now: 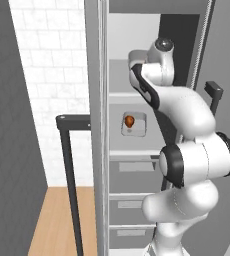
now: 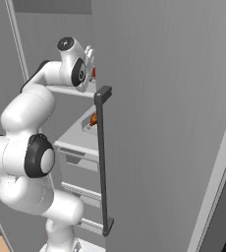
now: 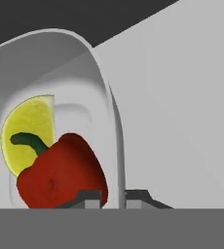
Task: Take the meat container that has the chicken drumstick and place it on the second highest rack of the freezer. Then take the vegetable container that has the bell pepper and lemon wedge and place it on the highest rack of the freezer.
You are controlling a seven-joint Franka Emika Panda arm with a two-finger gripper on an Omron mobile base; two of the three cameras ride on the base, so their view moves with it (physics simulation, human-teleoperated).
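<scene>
The chicken drumstick (image 1: 129, 121) lies in its container (image 1: 135, 125) on the second highest rack of the freezer (image 1: 132, 145).

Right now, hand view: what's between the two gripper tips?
The vegetable container's white rim wall. The gripper is shut on it, with the bell pepper and lemon wedge just inside.

Both base views are looking forward from behind the arm, left and right, sharing the open freezer (image 1: 137, 165) interior. The hand view is peering closely along the gripper (image 3: 113, 197) at a container rim (image 3: 104, 97).
</scene>
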